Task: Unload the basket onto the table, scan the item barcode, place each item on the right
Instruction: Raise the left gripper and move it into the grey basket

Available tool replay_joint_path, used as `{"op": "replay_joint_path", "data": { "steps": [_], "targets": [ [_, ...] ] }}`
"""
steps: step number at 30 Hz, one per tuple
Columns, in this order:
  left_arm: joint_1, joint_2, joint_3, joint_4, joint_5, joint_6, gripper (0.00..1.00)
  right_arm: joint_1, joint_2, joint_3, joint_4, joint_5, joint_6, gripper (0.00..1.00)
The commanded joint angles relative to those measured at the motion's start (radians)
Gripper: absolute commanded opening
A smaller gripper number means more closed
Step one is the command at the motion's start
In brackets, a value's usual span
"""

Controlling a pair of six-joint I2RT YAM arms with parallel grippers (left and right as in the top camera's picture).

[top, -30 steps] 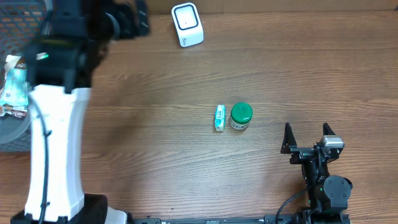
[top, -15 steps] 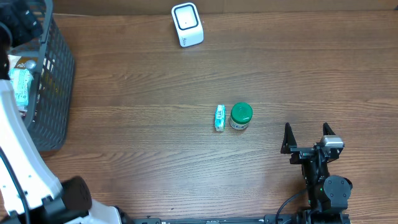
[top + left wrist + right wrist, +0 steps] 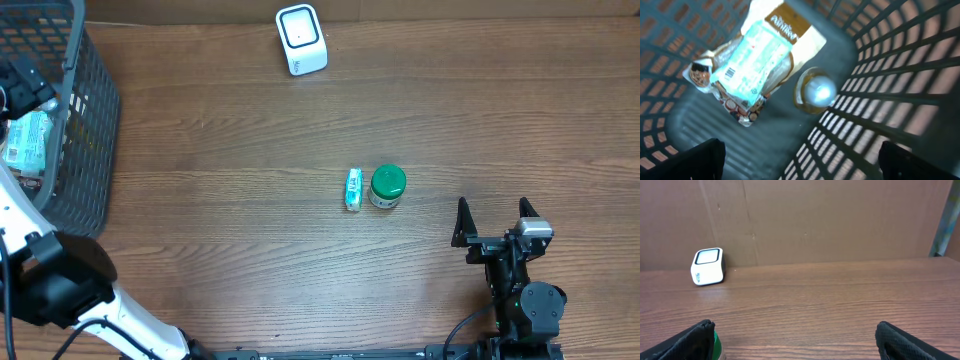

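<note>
My left gripper hangs open inside a dark mesh basket at the table's far left, nothing between its fingers. Below it lies an item, a teal packet with a barcode facing up, on top of a brown snack bag. A round shiny lid sits beside them. The white scanner stands at the table's back edge and also shows in the right wrist view as the scanner. My right gripper rests open near the front right, apart from everything.
A small teal packet and a green-lidded jar sit side by side mid-table, left of my right gripper. The jar's green lid peeks out behind my right gripper's left finger. A brown cardboard wall stands behind the table.
My left arm has swung leftward and lowered its gripper into the basket, uncovering the basket in the overhead view. The right arm and the table items have not moved.
</note>
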Motion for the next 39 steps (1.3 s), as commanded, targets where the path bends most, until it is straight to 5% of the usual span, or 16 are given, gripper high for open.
{"op": "replay_joint_path", "data": {
  "steps": [1,22,39],
  "targets": [
    [0.008,0.049,0.011,-0.013,0.022,0.066,1.00,-0.003,-0.008,-0.011,0.006,0.010,0.004,1.00],
    [0.005,0.292,0.011,0.049,0.120,0.213,0.98,-0.003,-0.008,-0.011,0.006,0.010,0.004,1.00],
    [0.005,0.290,0.011,0.067,0.120,0.196,0.42,-0.003,-0.008,-0.011,0.006,0.010,0.004,1.00]
  ]
}}
